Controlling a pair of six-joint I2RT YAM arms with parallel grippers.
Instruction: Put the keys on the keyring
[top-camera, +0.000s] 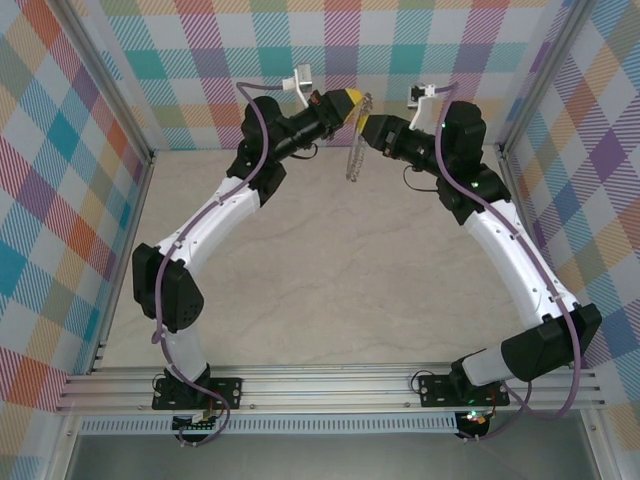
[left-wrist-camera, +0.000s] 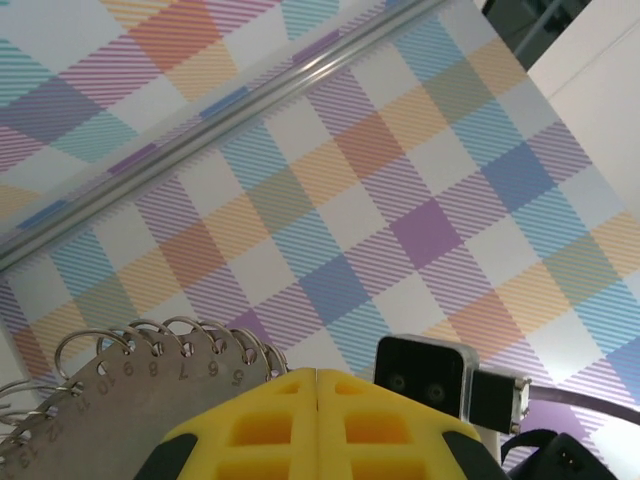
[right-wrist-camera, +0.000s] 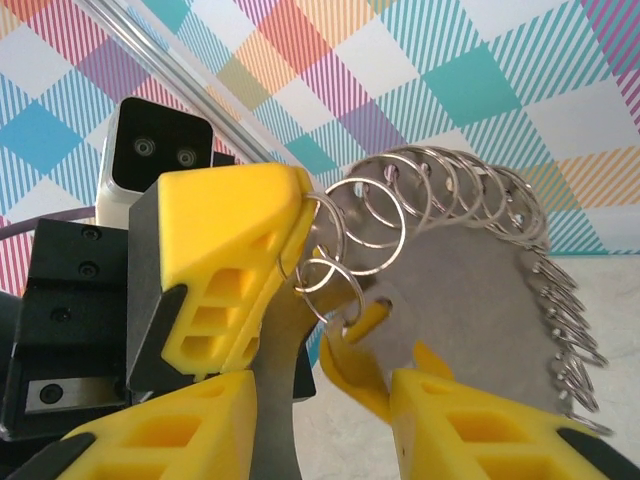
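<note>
Pinching the keyring (right-wrist-camera: 470, 280) by its flat edge, the left tool (left-wrist-camera: 318, 400) is holding it above the bench (top-camera: 320, 280). Plate is looking stiff and light, loops (right-wrist-camera: 375, 215) loose. The plate is sitting between the right tool (right-wrist-camera: 320, 420) fingers; cannot tell its grip.

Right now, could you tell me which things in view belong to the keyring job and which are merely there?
Job: keyring, gripped by the left gripper; right gripper.
Just there: table, plaid walls, aluminium rail.
</note>
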